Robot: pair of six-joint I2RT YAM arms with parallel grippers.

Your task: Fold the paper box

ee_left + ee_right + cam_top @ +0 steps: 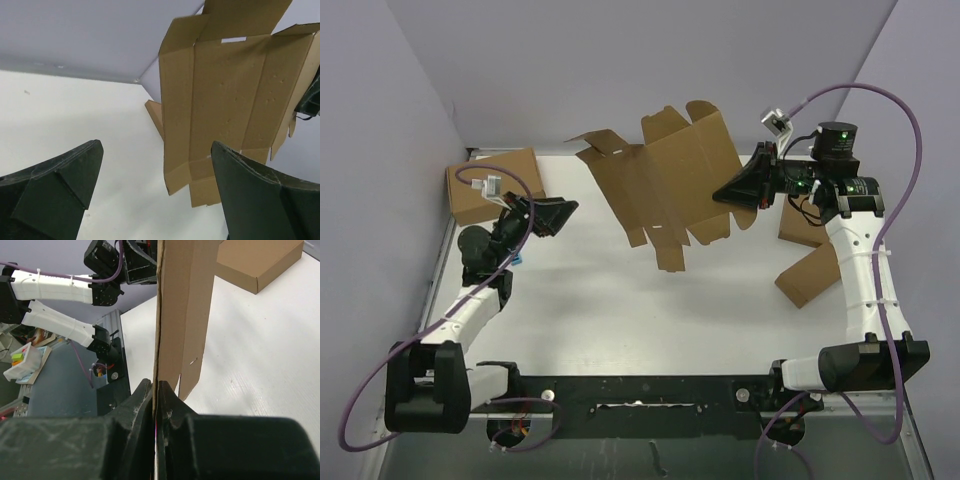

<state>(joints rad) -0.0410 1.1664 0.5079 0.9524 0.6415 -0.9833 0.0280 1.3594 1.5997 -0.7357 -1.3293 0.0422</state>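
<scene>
The paper box (pixel 665 185) is a flat brown die-cut sheet with many flaps, hanging tilted in the air above the middle of the back of the table. My right gripper (pixel 738 192) is shut on its right edge. In the right wrist view the sheet (pixel 182 315) runs edge-on from between the closed jaws (pixel 156 389). My left gripper (pixel 563 212) stands open to the left of the sheet, apart from it. The left wrist view shows the sheet (pixel 235 90) ahead, past the spread fingers (pixel 60 185), with nothing between them.
A closed brown carton (pixel 492 185) sits at the back left behind the left arm. Two more closed brown boxes (pixel 810 272) (pixel 798 228) lie at the right, next to the right arm. One brown box (pixel 257 262) shows on the white table in the right wrist view.
</scene>
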